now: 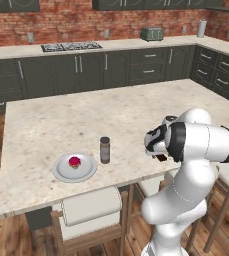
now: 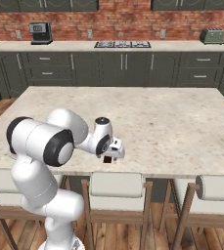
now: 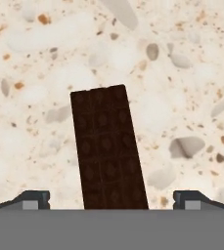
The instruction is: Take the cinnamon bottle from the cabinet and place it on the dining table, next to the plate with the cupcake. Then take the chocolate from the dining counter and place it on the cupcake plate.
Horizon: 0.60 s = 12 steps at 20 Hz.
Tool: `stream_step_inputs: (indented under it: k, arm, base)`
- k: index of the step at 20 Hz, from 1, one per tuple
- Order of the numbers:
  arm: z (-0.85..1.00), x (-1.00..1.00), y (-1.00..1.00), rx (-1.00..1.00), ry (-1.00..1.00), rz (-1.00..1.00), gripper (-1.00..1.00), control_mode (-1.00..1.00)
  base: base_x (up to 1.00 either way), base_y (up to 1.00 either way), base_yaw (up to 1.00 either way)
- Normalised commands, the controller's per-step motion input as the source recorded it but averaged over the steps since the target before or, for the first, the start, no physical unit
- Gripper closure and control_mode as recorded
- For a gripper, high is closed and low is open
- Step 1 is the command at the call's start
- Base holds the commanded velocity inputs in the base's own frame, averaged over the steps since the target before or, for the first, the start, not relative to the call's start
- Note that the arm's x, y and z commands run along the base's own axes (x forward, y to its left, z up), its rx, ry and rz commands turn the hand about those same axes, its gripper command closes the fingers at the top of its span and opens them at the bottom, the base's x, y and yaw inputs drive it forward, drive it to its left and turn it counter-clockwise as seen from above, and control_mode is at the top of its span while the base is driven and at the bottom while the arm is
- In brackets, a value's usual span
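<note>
A dark brown chocolate bar lies flat on the beige speckled dining table, near its front edge. My gripper hangs just over it, open, one fingertip on each side of the bar's near end and nothing gripped. From the base views the gripper points down at the table's front edge. To its left stands the cinnamon bottle, upright with a dark cap, right beside the round grey plate. On that plate sits the red-topped cupcake. The bottle and plate are hidden behind my arm in the right base view.
Pale stools are tucked under the table's front edge below my arm. Dark grey drawer units line the brick back wall, with a stove top, a toaster and a coffee machine. Wall cabinets hang above.
</note>
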Motion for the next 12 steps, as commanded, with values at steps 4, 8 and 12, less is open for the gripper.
stream_step_inputs:
  k: [4,8,12]
  arm:
    - [-0.21,0.20,-0.03,0.01,0.00,0.00,-1.00,-1.00]
    - [-0.40,0.18,-0.01,0.01,0.00,0.00,-1.00,-1.00]
    - [-0.33,0.21,-0.03,0.01,0.00,0.00,-1.00,-1.00]
  base:
    - [0.00,0.00,0.00]
    - [0.00,0.00,0.00]
    - [0.00,0.00,0.00]
